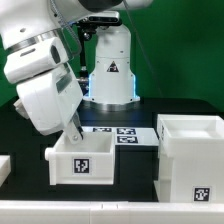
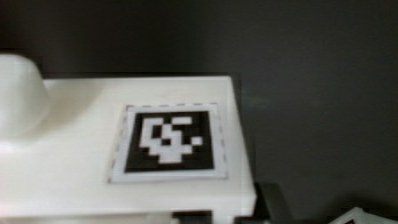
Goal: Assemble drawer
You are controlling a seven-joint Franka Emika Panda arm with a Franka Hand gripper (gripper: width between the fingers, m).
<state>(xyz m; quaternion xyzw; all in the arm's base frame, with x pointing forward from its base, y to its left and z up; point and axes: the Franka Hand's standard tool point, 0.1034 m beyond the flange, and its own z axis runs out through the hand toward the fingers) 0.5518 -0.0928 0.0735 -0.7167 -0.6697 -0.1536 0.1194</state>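
Observation:
A small white open-top drawer tray (image 1: 82, 162) with a tag on its near face is held above the black table at the exterior view's lower left. My gripper (image 1: 73, 135) comes down tilted onto the tray's rear left wall. In the wrist view my gripper (image 2: 246, 212) shows two dark fingertips close together at a white edge of the tray (image 2: 71, 140), whose tag sits near the middle of the picture. A rounded white knob (image 2: 15, 90) shows at the picture's edge. The gripper looks shut on the tray's wall. The large white cube-like housing (image 1: 190, 160) stands apart at the exterior view's right.
The marker board (image 1: 118, 132) lies flat behind the tray, before the robot base (image 1: 110, 72). Another white part (image 1: 4, 166) shows at the exterior view's left edge. A green wall is behind.

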